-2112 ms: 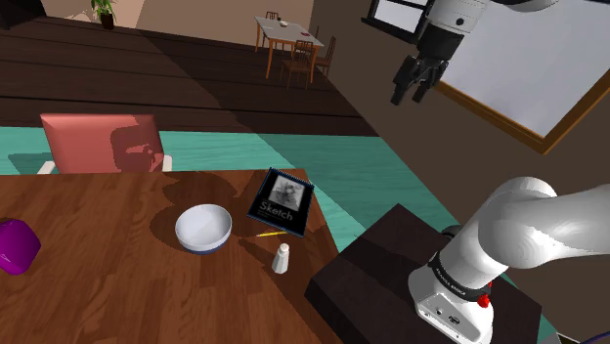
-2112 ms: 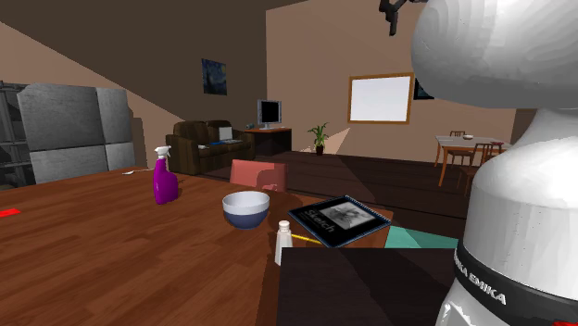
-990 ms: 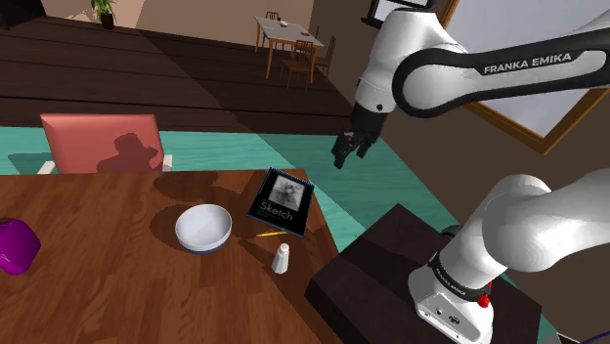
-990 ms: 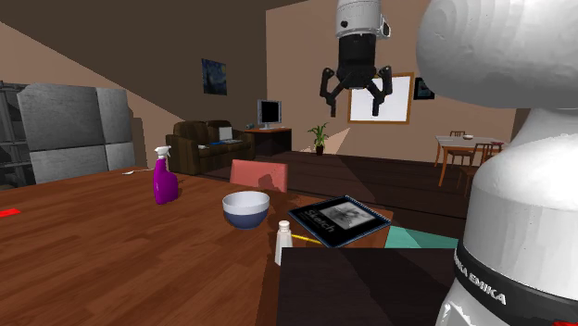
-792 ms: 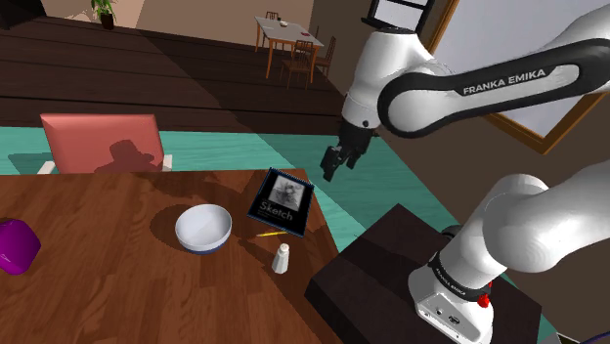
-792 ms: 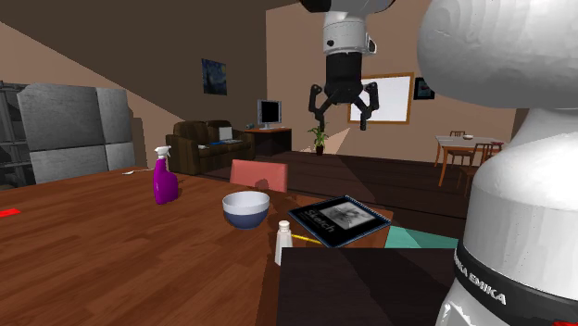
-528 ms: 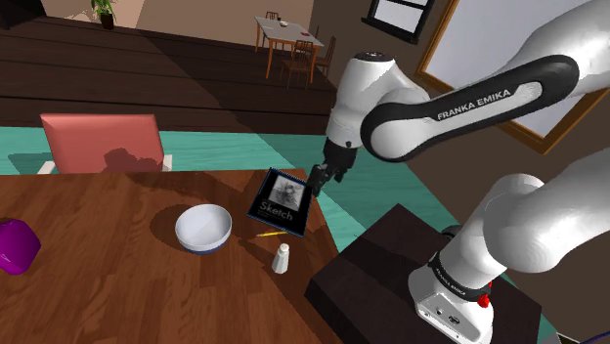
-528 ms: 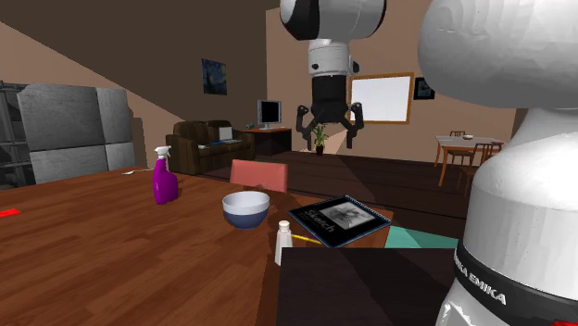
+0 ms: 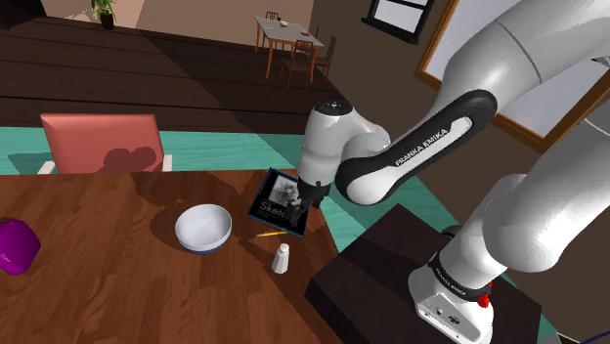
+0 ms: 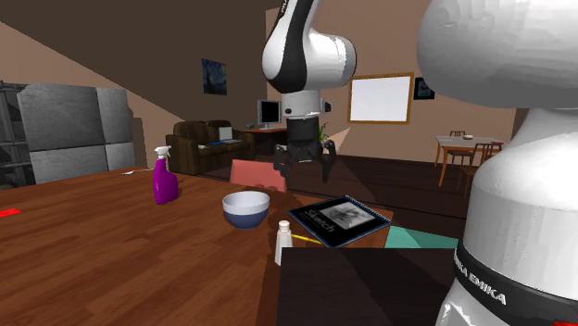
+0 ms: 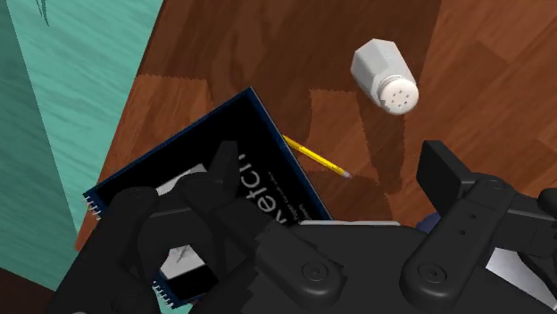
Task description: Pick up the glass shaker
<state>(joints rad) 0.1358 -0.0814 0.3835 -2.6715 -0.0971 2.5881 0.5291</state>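
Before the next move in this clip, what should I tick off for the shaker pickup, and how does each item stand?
1. The end effector is open: ok, fingers apart.
2. The shaker stands upright on the table: ok.
3. The end effector is above the shaker: not ok, it hovers over the sketchbook.
4. The shaker is free of neighbours: ok, the pencil and bowl lie apart from it.
5. The end effector is at grasp height: not ok, it hangs well above the table.
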